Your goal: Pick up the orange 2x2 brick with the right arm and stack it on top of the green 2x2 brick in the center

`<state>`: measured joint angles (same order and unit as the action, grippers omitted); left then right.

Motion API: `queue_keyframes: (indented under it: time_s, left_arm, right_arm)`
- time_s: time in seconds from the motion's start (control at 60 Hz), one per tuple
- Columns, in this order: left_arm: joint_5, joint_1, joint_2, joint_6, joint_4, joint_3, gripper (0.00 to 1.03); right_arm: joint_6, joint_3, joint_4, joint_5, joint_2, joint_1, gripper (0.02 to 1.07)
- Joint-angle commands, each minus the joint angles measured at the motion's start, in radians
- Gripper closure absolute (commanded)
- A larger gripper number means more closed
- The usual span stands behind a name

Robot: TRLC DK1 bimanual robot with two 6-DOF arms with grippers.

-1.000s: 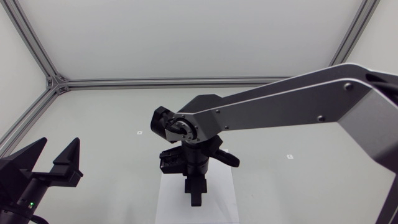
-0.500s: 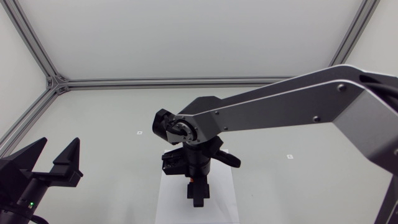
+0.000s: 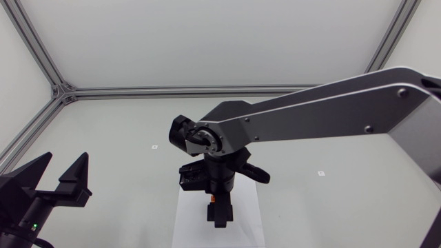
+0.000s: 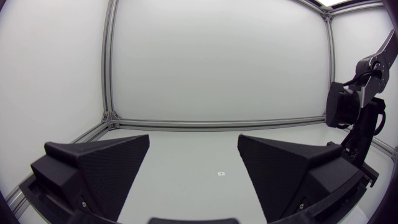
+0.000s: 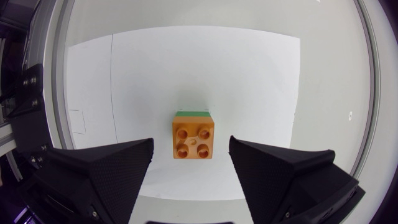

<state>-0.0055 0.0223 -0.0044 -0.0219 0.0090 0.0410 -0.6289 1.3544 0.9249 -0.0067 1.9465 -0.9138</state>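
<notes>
In the right wrist view the orange 2x2 brick (image 5: pixel 193 140) sits studs-up on the green 2x2 brick (image 5: pixel 192 114), of which only a thin edge shows. Both rest on a white sheet (image 5: pixel 186 62). My right gripper (image 5: pixel 190 146) hangs open straight above the stack, its fingers well apart and touching neither brick. In the head view the right gripper (image 3: pixel 219 215) points down at the sheet (image 3: pixel 186 220), and a sliver of the orange brick (image 3: pixel 214 200) shows by it. The left gripper (image 3: pixel 62 180) stands open at the near left, nothing between its fingers (image 4: pixel 99 168).
The right arm (image 3: pixel 310 114) spans the table from the right edge to the middle and is also visible from the left wrist (image 4: pixel 354 118). An aluminium frame (image 3: pixel 62 91) borders the table at the back and left. Small marks (image 3: pixel 155 147) dot the tabletop.
The right arm has risen slightly and its gripper has drawn off the stack, so a sliver of orange now shows beside it. The left arm has not moved.
</notes>
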Motion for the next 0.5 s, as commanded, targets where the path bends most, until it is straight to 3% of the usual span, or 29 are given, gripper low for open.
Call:
queue_keyframes:
  time_s: [0.0, 0.483]
  left_arm:
    - [0.006, -0.004, -0.008, 0.013, -0.015, -0.041, 0.04]
    - [0.004, -0.004, -0.008, 0.013, -0.015, -0.041, 0.04]
  right_arm:
    - [0.015, -0.023, 0.029, -0.016, -0.057, 0.009, 0.08]
    - [0.121, -0.130, 0.083, -0.067, -0.440, 0.041, 0.07]
